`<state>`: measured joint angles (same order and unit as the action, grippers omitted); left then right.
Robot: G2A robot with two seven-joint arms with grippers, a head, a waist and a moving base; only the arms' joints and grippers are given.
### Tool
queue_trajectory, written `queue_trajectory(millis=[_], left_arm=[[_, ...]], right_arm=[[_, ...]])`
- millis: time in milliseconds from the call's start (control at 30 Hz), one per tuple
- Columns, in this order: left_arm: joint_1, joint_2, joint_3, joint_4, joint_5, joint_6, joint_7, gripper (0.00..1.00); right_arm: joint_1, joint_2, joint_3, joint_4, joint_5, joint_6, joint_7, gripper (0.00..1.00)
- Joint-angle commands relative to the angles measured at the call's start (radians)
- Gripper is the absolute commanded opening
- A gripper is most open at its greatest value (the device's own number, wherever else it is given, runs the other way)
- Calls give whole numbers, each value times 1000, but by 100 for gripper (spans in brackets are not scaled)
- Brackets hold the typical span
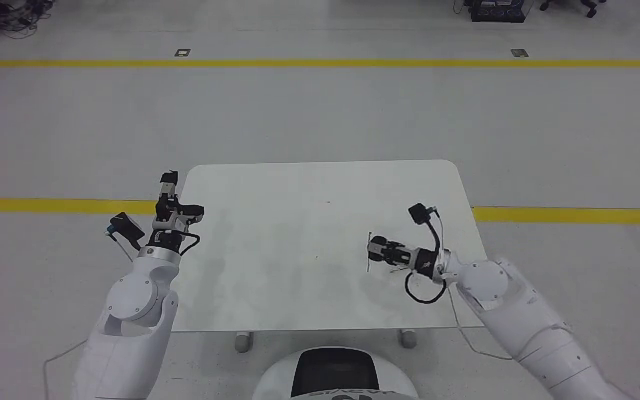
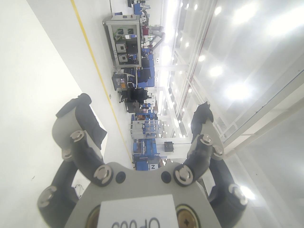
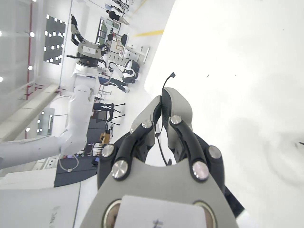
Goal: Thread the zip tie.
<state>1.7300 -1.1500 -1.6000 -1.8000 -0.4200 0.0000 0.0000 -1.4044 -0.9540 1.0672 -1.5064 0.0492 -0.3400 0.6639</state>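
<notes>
Now, the table (image 1: 320,200) is seen spread white below and ahead of both claws, so any threading will have to be done in the air, claw to claw. The left gripper (image 2: 142,105) is held at the table's edge, well apart from the right one. Its fingers (image 2: 79,119) are spread wide with nothing between them, aimed out at the hall rather than down at the surface. It may be judged that it is kept ready as the receiving side, open so that a free end can be taken.

The right gripper (image 3: 162,96) is held low over the table near the opposite edge, pointed across toward its partner, and its jaws are pressed together on the zip tie (image 3: 167,81). The tie is pinched along its strap. A short length ending in a small blocky tip, taken to be the head, is seen poking out just past the fingertips and curving away over the table, while the rest is run back between the fingers toward the palm. Gripped so near that tip, the head is steadied and left exposed — presumably so the tail can be fed through it.

The tail behind the fingers is partly hidden, and whether a loop has been started cannot be told. A careful meeting of the two claws will be called for, since the strap is thin and springy and could be flicked aside.
</notes>
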Motion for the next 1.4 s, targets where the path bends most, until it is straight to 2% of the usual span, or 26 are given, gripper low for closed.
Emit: queue_trajectory(millis=[0,167,333,667,733,833,1067,1200,1367], left_arm=[[0,0,0,0,0,0,0,100],[0,0,0,0,0,0,0,100],[0,0,0,0,0,0,0,100],[0,0,0,0,0,0,0,100],[0,0,0,0,0,0,0,100],[0,0,0,0,0,0,0,100],[0,0,0,0,0,0,0,100],[0,0,0,0,0,0,0,100],[0,0,0,0,0,0,0,100]], right_arm=[[-5,-5,20,6,36,0,15,0],[-32,-30,81,30,99,0,32,0],[-50,-62,117,57,110,0,79,0],[-51,-63,118,58,113,2,71,0],[-67,-69,121,49,124,0,-26,0],[-96,-79,117,25,151,0,-102,0],[-177,-112,101,-52,113,0,-272,0],[-200,-132,105,-68,93,0,-334,0],[-207,-143,96,-63,93,0,-326,0]])
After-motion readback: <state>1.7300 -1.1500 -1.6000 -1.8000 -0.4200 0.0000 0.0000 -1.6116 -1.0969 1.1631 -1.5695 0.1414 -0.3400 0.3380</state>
